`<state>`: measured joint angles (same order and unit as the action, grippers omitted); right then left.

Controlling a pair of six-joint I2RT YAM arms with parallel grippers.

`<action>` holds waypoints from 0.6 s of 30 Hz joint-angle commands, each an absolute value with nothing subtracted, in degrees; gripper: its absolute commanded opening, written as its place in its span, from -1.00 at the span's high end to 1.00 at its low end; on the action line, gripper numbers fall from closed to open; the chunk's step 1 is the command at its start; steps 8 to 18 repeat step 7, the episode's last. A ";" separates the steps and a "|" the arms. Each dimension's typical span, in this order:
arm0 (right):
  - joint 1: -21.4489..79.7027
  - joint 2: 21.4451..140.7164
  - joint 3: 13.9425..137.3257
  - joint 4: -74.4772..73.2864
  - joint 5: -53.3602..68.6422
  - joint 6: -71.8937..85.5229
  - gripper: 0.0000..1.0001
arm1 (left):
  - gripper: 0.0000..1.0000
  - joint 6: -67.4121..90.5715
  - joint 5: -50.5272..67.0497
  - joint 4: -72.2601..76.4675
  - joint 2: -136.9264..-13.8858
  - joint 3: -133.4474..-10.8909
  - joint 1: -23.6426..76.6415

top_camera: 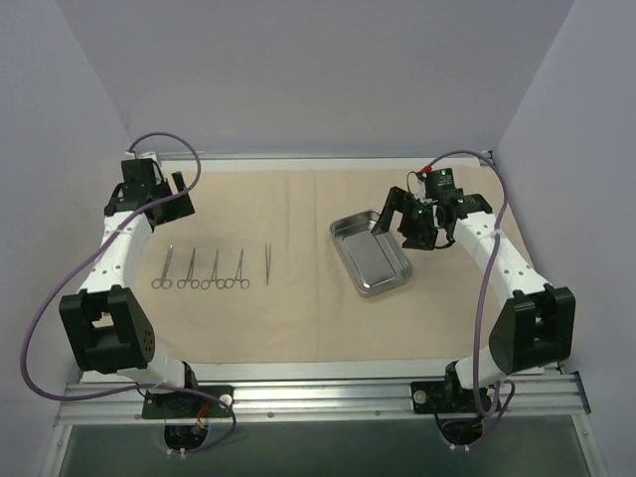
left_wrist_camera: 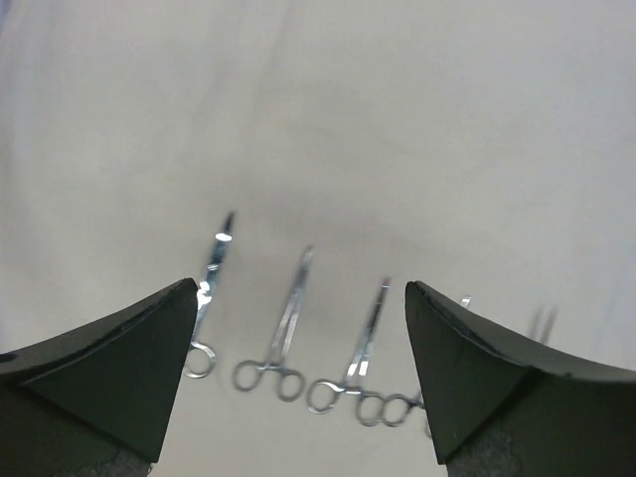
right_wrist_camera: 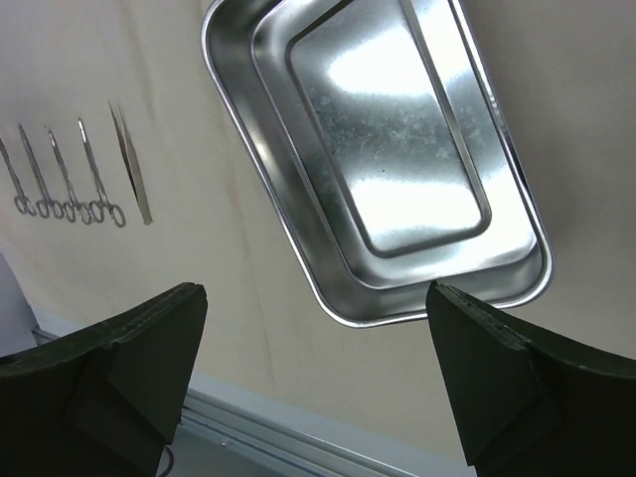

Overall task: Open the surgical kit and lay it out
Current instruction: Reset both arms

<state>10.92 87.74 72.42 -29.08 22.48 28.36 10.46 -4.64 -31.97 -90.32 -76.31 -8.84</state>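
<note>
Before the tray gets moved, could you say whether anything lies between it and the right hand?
Nothing visible does: the right hand hangs open over the empty tray; the forceps lie apart on the cloth.

The table (top_camera: 298,369) bears a flat beige cloth (top_camera: 298,318) — on it, a steel tray (top_camera: 371,253) and instruments (top_camera: 214,269).

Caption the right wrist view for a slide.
Open pincer near the empty tray on the cloth; instruments in a row.

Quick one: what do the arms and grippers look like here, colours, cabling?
Both alike: the left arm and right arm have white tubular links with chunky black joint housings. A purple cable loops loosely along each. The left gripper and right gripper are black, with broad wedge-shaped fingers.
</note>
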 commanded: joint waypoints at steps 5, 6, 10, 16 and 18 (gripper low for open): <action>12.57 75.25 60.57 -14.27 22.59 28.39 -0.99 | -0.88 24.76 9.21 -22.43 -78.41 -67.79 2.63; 12.57 73.67 56.55 -11.72 23.02 28.56 -0.99 | -0.87 26.09 14.80 -16.93 -77.18 -65.85 2.98; 12.74 68.95 54.08 -8.30 23.55 28.13 -0.99 | -0.87 27.67 18.16 -13.48 -74.64 -63.74 3.42; 12.74 68.95 54.08 -8.30 23.55 28.13 -0.99 | -0.87 27.67 18.16 -13.48 -74.64 -63.74 3.42; 12.74 68.95 54.08 -8.30 23.55 28.13 -0.99 | -0.87 27.67 18.16 -13.48 -74.64 -63.74 3.42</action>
